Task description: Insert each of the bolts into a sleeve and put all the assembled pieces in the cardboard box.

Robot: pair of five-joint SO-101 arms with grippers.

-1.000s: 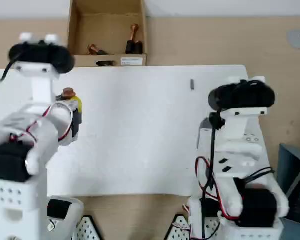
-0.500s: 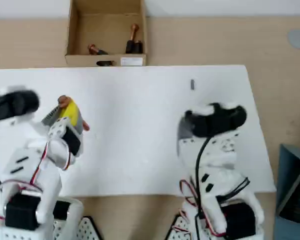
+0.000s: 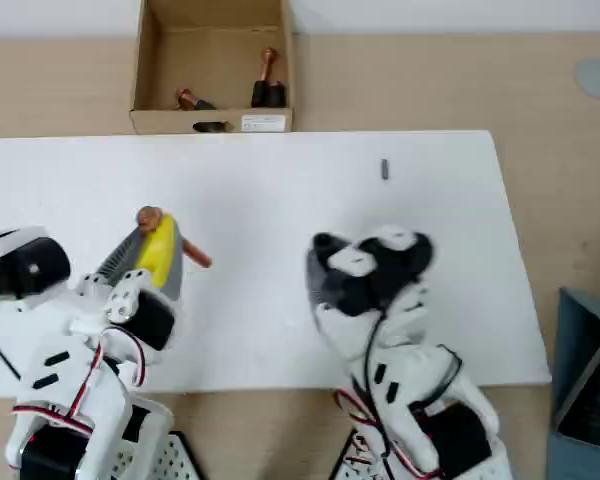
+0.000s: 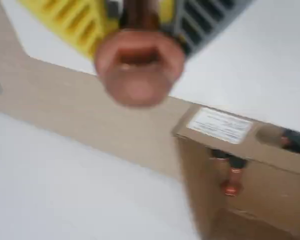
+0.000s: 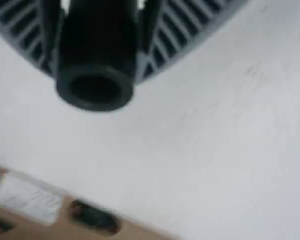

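Bolt (image 4: 139, 60), copper-coloured, is clamped in the left gripper (image 3: 158, 240) above the white mat (image 3: 280, 180), with the yellow and grey fingers (image 3: 163, 255) covering most of its shank. The right gripper (image 5: 97, 20) grasps a black sleeve (image 5: 95, 85), its rear cut off at the edge. Three assembled pieces (image 3: 268, 85) lie in the cardboard box (image 3: 140, 70), too blurred for detail.

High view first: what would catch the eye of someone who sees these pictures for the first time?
The copper bolt, clamped in the left gripper's yellow and grey fingers above the left part of the white board, stands out. Next comes the black sleeve held by the right gripper over the same board. Beyond the board, the cardboard box holds three assembled pieces.
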